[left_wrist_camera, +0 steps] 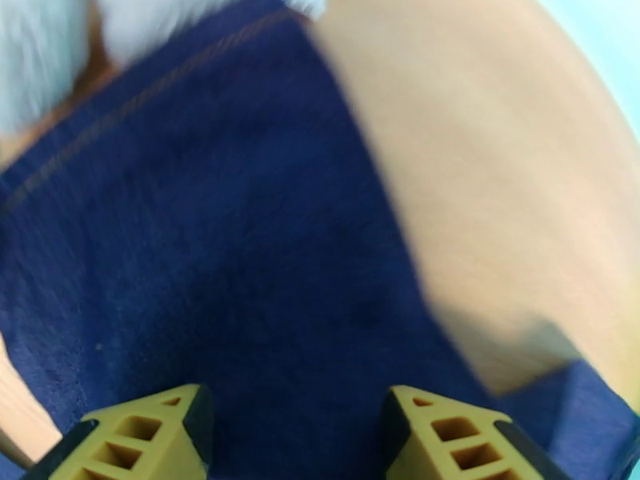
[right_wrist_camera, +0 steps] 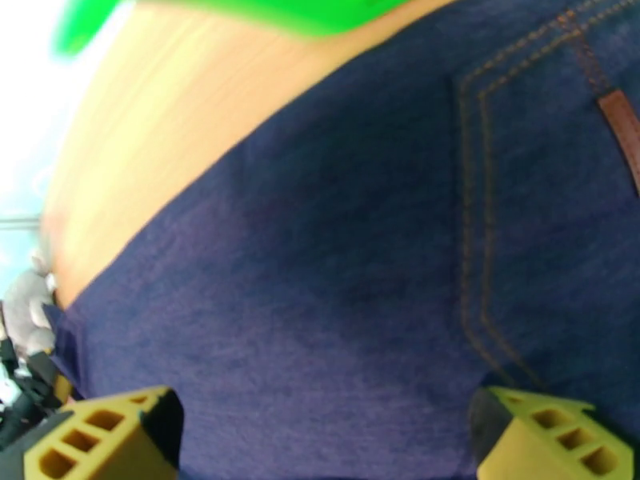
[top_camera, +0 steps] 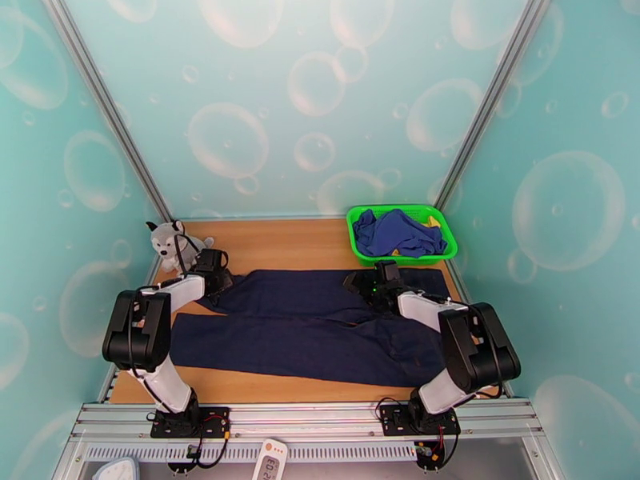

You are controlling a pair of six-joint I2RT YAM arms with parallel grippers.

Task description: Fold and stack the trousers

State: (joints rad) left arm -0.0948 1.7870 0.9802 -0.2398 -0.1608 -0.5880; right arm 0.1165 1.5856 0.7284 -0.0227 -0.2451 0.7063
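Across the table [top_camera: 280,234] the trousers [top_camera: 304,334] lie flat and unfolded, the left gripper [left_wrist_camera: 294,418] partly spread above a leg end and the right gripper [right_wrist_camera: 324,426] spread wide above the waist, neither holding cloth, so folding and stacking look entirely left to do.

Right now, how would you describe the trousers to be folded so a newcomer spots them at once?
Start at the wooden table between the teal walls. The trousers lie spread flat across it, waist at the right, legs running left. They are dark navy denim with orange stitching, unlike the brighter blue garment bunched in the green basket.
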